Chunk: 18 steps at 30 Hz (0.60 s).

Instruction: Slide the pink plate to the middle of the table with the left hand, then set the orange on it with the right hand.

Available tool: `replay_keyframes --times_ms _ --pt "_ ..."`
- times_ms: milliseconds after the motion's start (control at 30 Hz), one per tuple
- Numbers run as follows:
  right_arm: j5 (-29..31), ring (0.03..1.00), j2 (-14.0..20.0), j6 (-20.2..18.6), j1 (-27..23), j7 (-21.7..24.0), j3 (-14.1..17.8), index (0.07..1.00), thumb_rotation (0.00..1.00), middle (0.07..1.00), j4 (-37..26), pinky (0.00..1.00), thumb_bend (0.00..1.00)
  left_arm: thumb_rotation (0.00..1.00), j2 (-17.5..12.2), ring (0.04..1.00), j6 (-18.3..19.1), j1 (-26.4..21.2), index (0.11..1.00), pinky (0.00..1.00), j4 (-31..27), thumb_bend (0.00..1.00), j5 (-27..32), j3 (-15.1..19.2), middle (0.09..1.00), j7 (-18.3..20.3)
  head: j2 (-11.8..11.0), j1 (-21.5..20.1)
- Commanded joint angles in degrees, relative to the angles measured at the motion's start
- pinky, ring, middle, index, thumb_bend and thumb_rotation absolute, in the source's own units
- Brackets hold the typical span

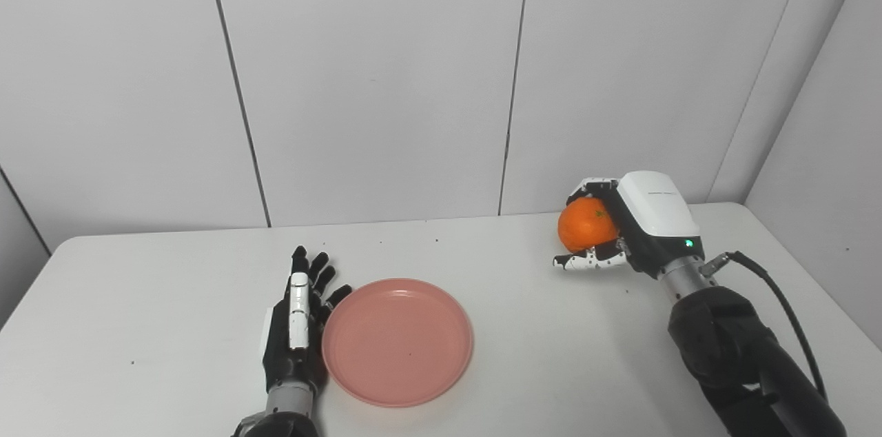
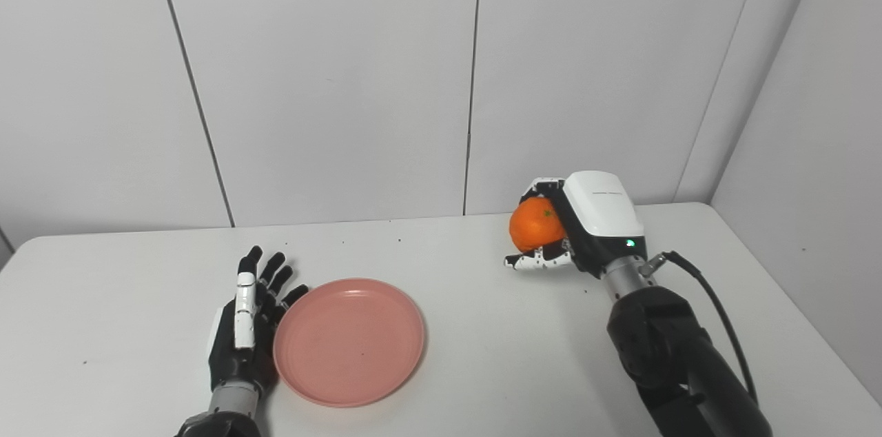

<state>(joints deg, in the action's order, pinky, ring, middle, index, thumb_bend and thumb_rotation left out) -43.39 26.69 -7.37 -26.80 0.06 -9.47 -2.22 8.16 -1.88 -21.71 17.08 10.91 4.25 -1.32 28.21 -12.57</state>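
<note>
Two hands: both are over the white desk (image 1: 172,285), each on its own half.
Left hand (image 1: 298,327): fingers straight and spread, holding nothing, its edge laid against the left rim of the pink plate (image 1: 397,340).
Pink plate: flat on the desk, touching the left hand on that hand's right side, roughly mid-desk though a little nearer the left hand's half; its well is bare.
Right hand (image 1: 623,227): fingers and thumb curled around the orange (image 1: 584,223), which looks lifted off the desk, though the gap beneath is hard to confirm.
Orange: inside the right hand's grasp, well apart from the plate, which lies to that hand's left and nearer the robot.
Step in hand: judging by the layout, the slide seems done or nearly so, and carrying the fruit across is the work at hand.
Doing it well: keep the grasp firm and the fruit clear of the desk on the way over; aim for the plate's centre, not its rim; lower until the fruit rests before spreading the fingers, since a round fruit rolls.
Left hand's part: staying against the rim would steady the plate, provided it leaves the well clear.
Risk: a release from height or near the edge could send the orange rolling off.
</note>
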Motion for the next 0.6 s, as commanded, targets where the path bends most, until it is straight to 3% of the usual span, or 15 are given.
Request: replay_keyframes --times_ms 0,233,567 --pt "0.2 0.2 -0.3 0.6 -3.1 0.0 0.7 0.487 0.16 0.294 -2.8 0.15 0.51 0.89 0.9 0.926 -1.3 -0.8 1.0 0.76 -0.1 0.59 -0.4 -0.3 0.935 -0.3 0.1 0.1" --pt "0.3 0.206 -4.2 0.8 -3.3 2.9 -0.6 0.486 0.15 0.303 -7.1 0.15 0.51 0.88 1.6 0.923 -1.8 -0.6 1.0 0.76 -0.2 0.59 -1.0 -0.7 0.925 -0.6 0.2 2.0" --pt "0.2 0.205 -8.6 2.3 -4.5 4.5 -3.2 0.485 0.15 0.304 -8.4 0.14 0.51 0.89 2.6 0.931 -2.2 -0.6 1.0 0.82 -0.1 0.61 -1.3 -1.0 0.93 -1.2 0.5 5.0"
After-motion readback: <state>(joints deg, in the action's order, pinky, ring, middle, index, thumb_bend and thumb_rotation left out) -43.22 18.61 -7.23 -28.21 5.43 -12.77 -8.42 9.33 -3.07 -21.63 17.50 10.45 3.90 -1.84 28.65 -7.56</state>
